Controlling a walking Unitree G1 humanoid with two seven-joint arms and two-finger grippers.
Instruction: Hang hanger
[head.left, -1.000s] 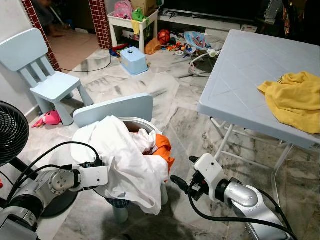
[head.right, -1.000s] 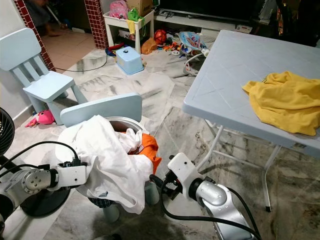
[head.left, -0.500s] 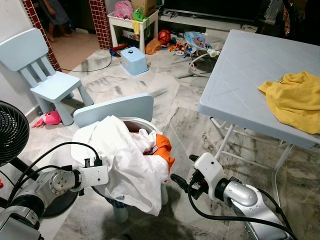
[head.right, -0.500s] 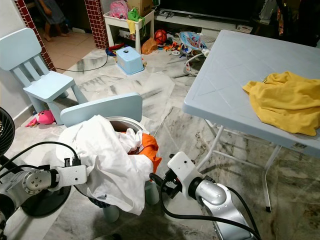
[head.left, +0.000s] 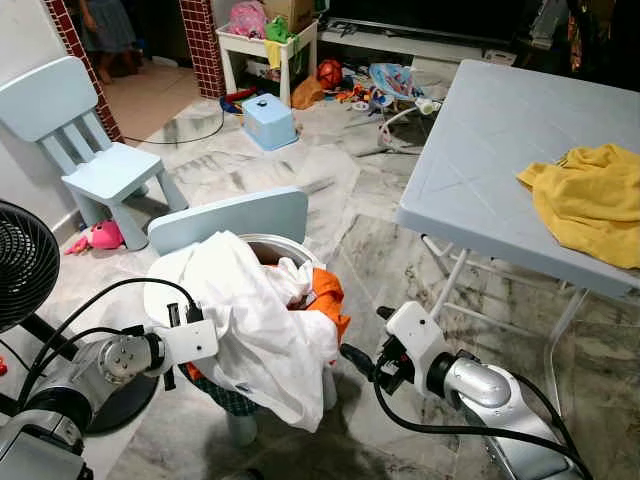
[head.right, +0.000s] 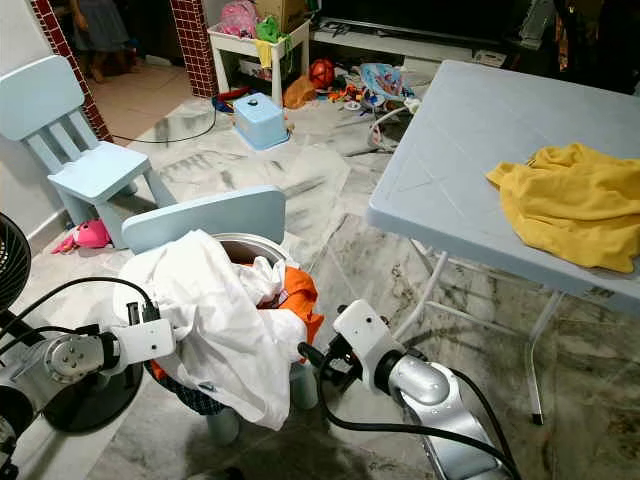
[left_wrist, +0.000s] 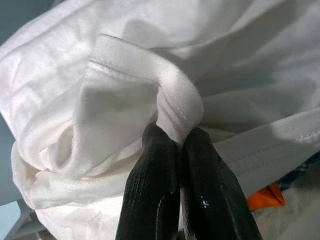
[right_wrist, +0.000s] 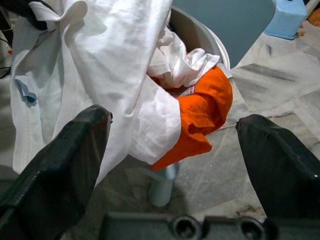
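— Where's your left claw?

— Pinching a hem fold of the white garment draped over the basket. It looks soft and limp, so grip seams.

— And right of the basket?

— Your right claw, spread wide, empty. One white garment, one orange; no hanger that I can make out.
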